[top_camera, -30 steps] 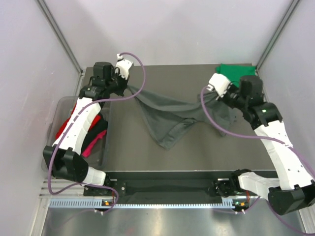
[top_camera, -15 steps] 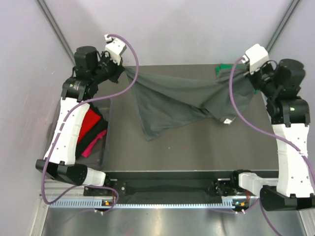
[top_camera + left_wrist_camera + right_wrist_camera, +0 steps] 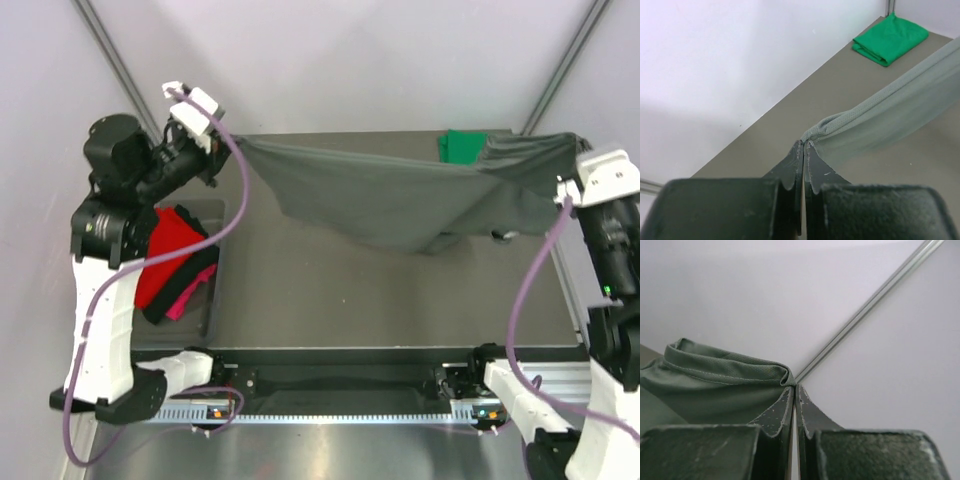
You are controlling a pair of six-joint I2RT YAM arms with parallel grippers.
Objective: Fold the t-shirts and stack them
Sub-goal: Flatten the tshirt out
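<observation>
The dark grey t-shirt [image 3: 400, 195] hangs stretched in the air across the back of the table, held at both ends. My left gripper [image 3: 232, 145] is shut on its left corner; in the left wrist view [image 3: 804, 145] the hem bunches at the fingertips and the cloth [image 3: 890, 117] runs off right. My right gripper [image 3: 572, 150] is shut on its right corner; in the right wrist view [image 3: 794, 387] the hem [image 3: 725, 370] curls at the fingertips. A folded bright green t-shirt [image 3: 462, 146] lies at the back right, also in the left wrist view [image 3: 890, 37].
A clear plastic tub [image 3: 212, 300] at the table's left edge holds red [image 3: 165, 255], black [image 3: 190, 283] and magenta-pink [image 3: 182, 303] shirts. Pale walls with metal posts [image 3: 110, 55] stand close on both sides and behind. A rail [image 3: 340, 412] runs along the near edge.
Both arms have risen and swung outward, pulling the grey shirt from a sagging loop between the grippers into a wide stretched span higher up.
</observation>
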